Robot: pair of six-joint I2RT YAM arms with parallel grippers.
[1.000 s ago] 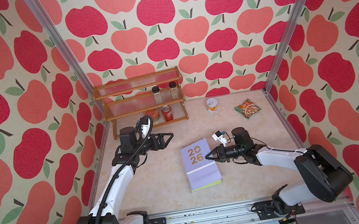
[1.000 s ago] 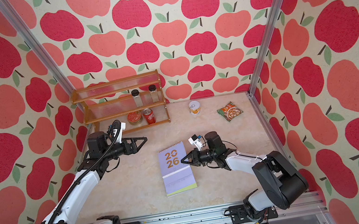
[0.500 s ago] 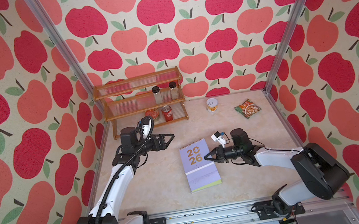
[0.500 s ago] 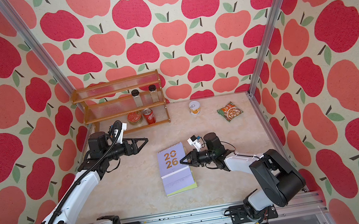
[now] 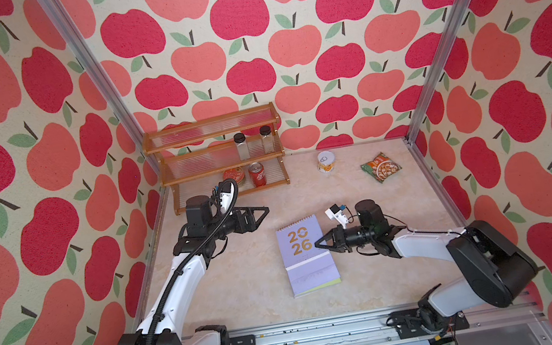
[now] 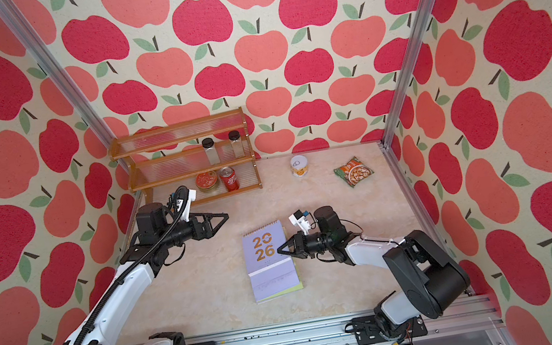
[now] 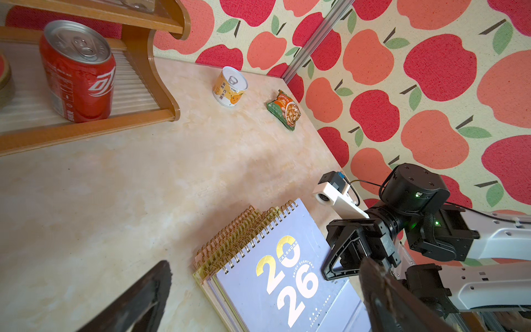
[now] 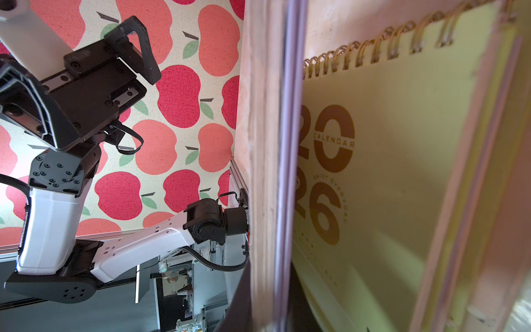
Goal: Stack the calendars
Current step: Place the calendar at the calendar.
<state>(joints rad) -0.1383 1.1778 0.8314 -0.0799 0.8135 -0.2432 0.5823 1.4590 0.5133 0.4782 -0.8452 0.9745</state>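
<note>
right end effector [image 5: 317,243] pinching lilac calendar [image 5: 299,252] edge, gold numerals

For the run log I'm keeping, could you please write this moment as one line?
calendars: one pile, lilac on top | left gripper: jaws open, clear of pile | right gripper: jaws shut, at pile's edge
</note>
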